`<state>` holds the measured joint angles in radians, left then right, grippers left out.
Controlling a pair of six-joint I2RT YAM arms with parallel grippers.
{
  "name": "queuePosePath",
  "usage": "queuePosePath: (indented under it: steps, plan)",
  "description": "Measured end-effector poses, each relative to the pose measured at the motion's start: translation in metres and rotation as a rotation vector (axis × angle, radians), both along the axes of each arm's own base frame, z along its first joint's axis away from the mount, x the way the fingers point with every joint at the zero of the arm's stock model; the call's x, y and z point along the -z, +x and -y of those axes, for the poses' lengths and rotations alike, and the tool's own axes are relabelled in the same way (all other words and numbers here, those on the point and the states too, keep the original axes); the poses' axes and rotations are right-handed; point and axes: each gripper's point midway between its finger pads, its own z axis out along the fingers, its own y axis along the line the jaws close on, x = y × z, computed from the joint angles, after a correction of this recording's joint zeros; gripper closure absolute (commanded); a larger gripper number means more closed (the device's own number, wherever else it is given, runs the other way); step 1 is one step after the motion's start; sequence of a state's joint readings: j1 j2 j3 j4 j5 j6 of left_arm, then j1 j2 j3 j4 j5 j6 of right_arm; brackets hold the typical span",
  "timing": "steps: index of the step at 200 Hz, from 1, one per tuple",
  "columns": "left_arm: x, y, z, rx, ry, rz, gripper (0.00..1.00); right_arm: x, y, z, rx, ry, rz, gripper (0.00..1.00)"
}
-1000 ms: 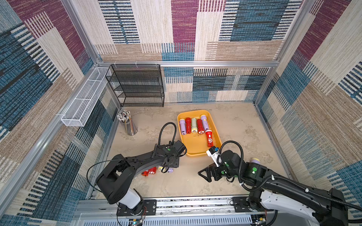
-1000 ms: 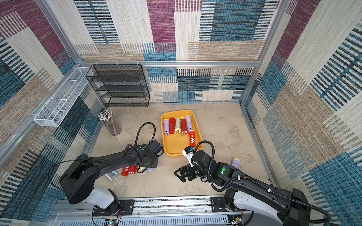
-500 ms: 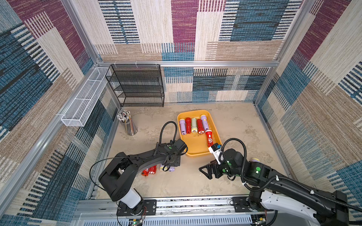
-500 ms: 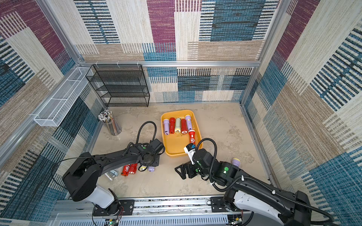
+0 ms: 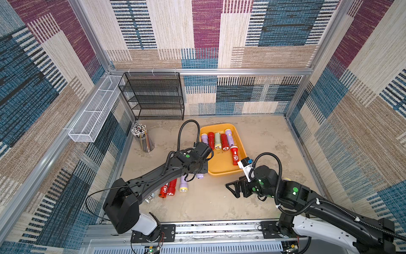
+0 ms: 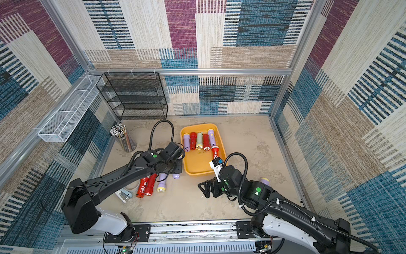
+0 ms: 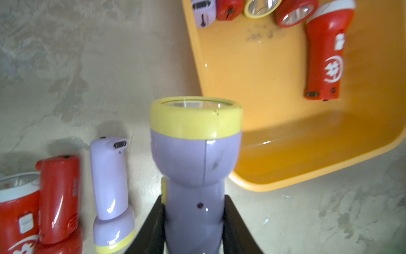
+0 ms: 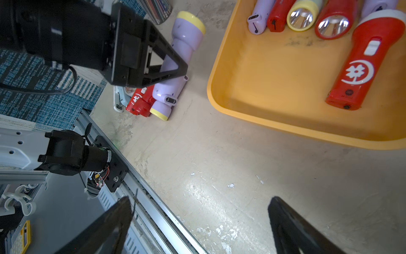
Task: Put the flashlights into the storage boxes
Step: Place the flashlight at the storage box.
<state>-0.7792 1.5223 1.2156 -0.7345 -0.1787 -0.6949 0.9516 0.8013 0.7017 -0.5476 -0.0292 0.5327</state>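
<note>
Your left gripper (image 7: 194, 202): clamped on one lilac flashlight (image 7: 195, 154), just beside the yellow tray (image 7: 274, 136), which holds six flashlights (image 5: 234, 156). Your right gripper (image 8: 200, 204): spread wide, empty, over the table (image 8: 219, 154).

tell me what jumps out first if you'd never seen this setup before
The bright yellow tray in the middle of the table catches the eye first, with six torches lying in it. Next, the left gripper is shut on a lilac torch with a yellow head, beside the tray's near corner, and more loose torches lie next to it. The right gripper hangs open over bare table.
</note>
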Motion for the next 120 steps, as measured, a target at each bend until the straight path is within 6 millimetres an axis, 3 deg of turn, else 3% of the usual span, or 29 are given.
queuePosePath:
  steps: [51, 120]
  plan:
    - [0.001, 0.043, 0.058, 0.043, -0.034, -0.003, 0.77, -0.007, 0.001, 0.008, 0.024, -0.001, 0.021, 0.00]
    - [0.046, 0.072, 0.117, 0.094, -0.086, -0.081, 0.78, -0.005, 0.001, 0.017, 0.057, -0.016, 0.017, 0.00]
